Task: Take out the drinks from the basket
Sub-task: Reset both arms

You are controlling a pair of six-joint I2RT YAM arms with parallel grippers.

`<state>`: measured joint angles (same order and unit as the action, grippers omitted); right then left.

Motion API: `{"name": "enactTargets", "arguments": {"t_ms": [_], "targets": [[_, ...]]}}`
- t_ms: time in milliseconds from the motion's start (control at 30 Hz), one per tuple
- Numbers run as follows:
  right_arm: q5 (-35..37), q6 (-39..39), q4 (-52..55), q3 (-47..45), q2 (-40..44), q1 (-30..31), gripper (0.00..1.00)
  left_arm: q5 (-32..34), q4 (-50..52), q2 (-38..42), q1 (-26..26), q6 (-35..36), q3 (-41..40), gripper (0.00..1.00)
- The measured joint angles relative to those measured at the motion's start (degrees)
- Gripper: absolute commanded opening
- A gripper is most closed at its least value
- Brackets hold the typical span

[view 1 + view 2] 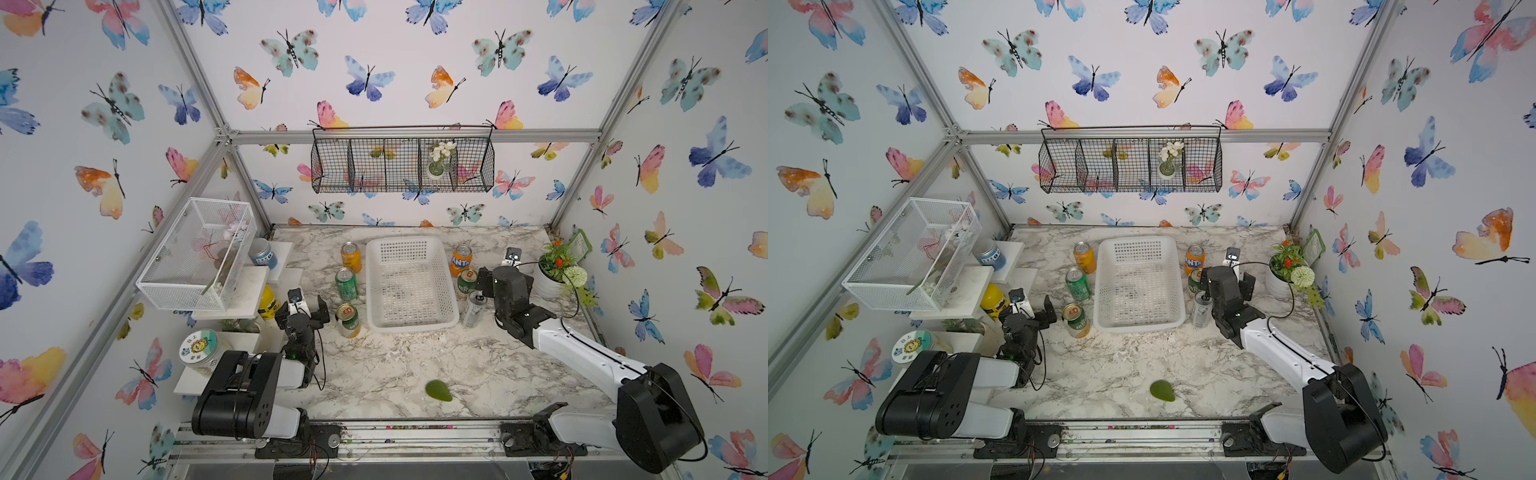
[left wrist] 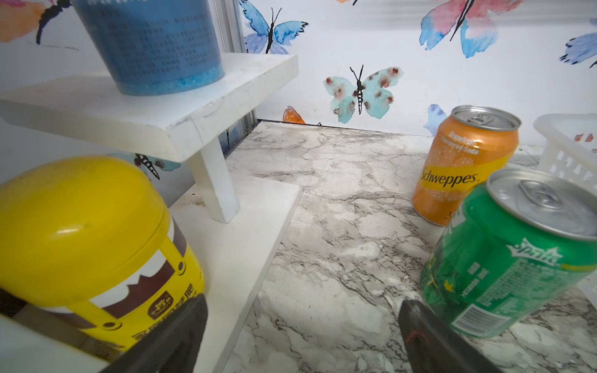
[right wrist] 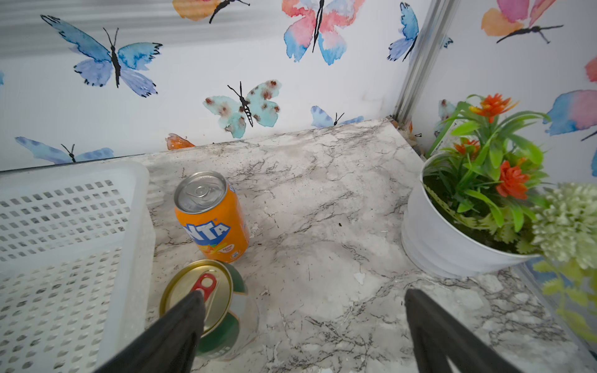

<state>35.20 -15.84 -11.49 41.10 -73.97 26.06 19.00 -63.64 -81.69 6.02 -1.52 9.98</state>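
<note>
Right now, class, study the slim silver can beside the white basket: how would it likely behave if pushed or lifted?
Tall, narrow and upright, the slim silver can would probably tip if pushed near its top. Once down, its round body would likely roll on the flat table. Its smooth metal may slip when gripped.

Butterfly wallpaper (image 1: 365, 79) lines all three sides inside an aluminium frame (image 1: 270, 135); a black wire basket (image 1: 365, 166) hangs above the far edge of the marble tabletop (image 1: 395, 365).
</note>
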Motion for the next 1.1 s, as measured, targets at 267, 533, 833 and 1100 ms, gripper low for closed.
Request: {"name": "enactTargets", "arguments": {"t_ms": [267, 533, 833, 1100], "targets": [[-10.08, 5.6, -15.52, -8.31, 1.05, -18.69, 0.98, 0.0, 0.02, 0.0, -0.02, -0.02, 0.0, 0.99], [-24.06, 11.56, -24.81, -14.05, -1.92, -23.28, 1.0, 0.0, 0.02, 0.0, -0.02, -0.02, 0.0, 0.99], [-27.78, 13.0, -44.33, -28.7, -6.03, -23.52, 0.99, 0.0, 0.04, 0.0, -0.02, -0.04, 0.0, 0.99], [-27.98, 12.24, -62.53, -34.49, -15.34, -23.52, 0.99, 0.0, 0.04, 0.0, -0.02, -0.02, 0.0, 0.99]]}}
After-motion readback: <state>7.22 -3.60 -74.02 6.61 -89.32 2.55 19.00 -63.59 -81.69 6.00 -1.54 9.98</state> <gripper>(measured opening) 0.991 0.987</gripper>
